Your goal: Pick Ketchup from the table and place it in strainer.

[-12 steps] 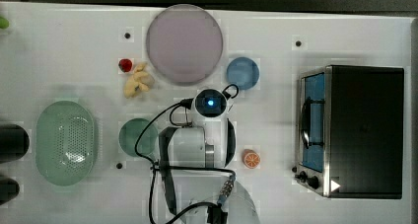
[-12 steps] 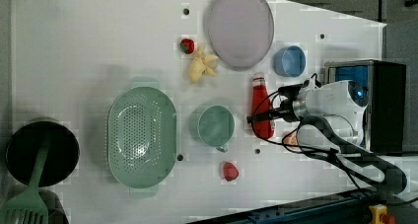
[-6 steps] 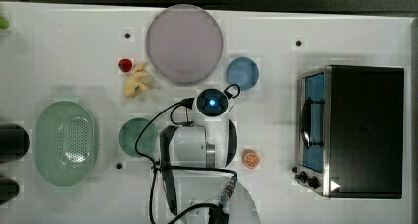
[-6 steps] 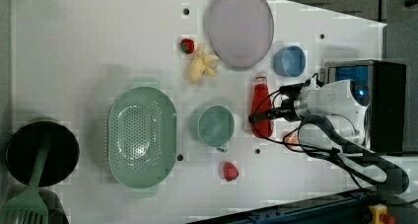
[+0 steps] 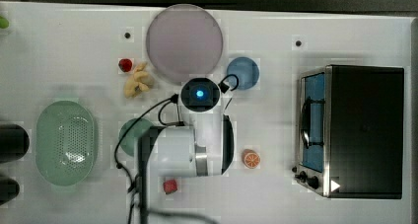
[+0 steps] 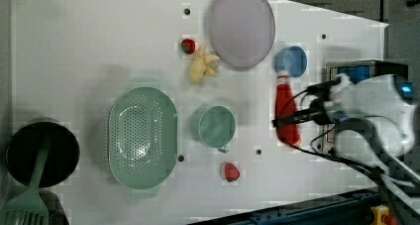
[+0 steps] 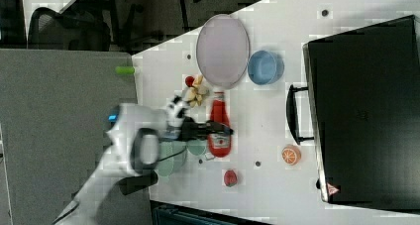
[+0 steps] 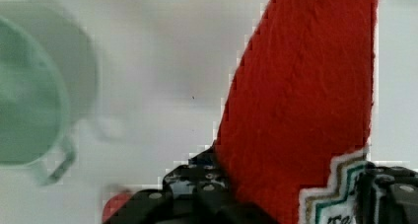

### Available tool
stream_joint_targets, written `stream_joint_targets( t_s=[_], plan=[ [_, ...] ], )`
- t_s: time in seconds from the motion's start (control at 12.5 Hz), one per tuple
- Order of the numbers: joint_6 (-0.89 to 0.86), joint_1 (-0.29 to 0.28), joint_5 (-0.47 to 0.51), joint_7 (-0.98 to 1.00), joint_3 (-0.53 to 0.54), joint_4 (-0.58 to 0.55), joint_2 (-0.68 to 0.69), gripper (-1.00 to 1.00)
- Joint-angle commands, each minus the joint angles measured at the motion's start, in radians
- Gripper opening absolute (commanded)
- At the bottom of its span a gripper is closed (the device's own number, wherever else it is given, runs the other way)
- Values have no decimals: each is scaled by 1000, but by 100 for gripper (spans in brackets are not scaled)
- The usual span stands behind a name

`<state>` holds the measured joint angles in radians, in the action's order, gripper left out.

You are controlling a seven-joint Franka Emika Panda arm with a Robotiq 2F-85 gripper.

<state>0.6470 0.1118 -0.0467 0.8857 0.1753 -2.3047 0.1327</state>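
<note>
— Up above the white table [image 6: 99, 46], near the mint cup, that's where the ketchup [image 6: 287, 111] is held, flat on its side with its white cap toward the lilac plate [image 6: 241, 26].

— And the gripper [image 6: 281, 121]?

— Holding it up, across the lower body. In the wrist view the two black fingers [image 8: 197, 192] sit either side of the red fabric, pressed to it, so I'd call it clamped on the bottle.

— Fabric?

— Looks knitted or felt up close in the wrist view, with a stitched label [image 8: 340, 194]. So I'd guess light, soft, a bit squashy, and not slippery or breakable. The wide belly near the label seems the sensible hold; the neck tapers and might slide out.

— Could you tell that from above?

— No. In the top view the arm's wrist [image 5: 199, 93] covers the bottle. The left and right views show its whole length and the fingers crossing it.

— Where's the strainer [image 6: 142, 136]?

— Well apart, past the mint cup [image 6: 216, 127] toward the left view's left, empty as far as I see. The wrist view catches that cup's rim and handle but not the strainer. The right view adds an orange slice [image 7: 291, 154] near the oven.
</note>
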Motion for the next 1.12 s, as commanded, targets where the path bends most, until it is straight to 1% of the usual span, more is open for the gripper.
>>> stream_joint_targets(
  t_s=[0.08,0.24,0.32,0.56,0.64,0.88,1.12],
  plan=[
    [-101,-22,7,-56,70,111,-183,25],
    [-179,-43,14,-159,129,143,-222,25],
    [-188,-54,26,-214,166,153,-223,25],
    [-163,-85,96,-460,291,167,-180,25],
    [-124,-94,106,-542,336,173,-152,25],
    [40,-111,104,-676,449,181,-49,25],
    [165,-134,96,-755,512,180,65,25]
  ],
)
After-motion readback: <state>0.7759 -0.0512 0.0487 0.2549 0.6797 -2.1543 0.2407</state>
